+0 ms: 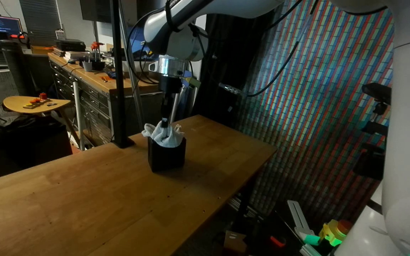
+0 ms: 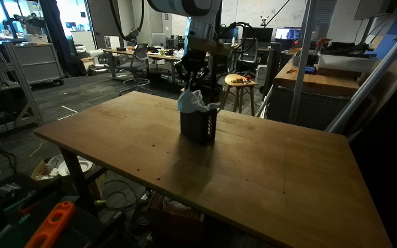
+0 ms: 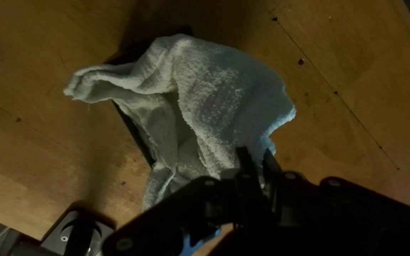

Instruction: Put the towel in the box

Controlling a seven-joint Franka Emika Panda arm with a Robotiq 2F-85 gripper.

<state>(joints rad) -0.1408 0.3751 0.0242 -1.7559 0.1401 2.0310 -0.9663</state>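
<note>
Stuffing seems partly done: towel (image 3: 219, 92) partly inside box (image 1: 167, 158), overhanging at nine o'clock in wrist view; tool (image 3: 255, 151) nearly closed, pinching towel edge; tucking, release left.

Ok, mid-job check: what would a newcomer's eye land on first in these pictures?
Probably the pale, rumpled towel, bunched up above the rim of the dark box on the wooden table, with the pincer closed on part of it. Next, likely the colourful brick-patterned backdrop filling much of the right half of an exterior view, then the bright orange object at the lower left of an exterior view.
</note>
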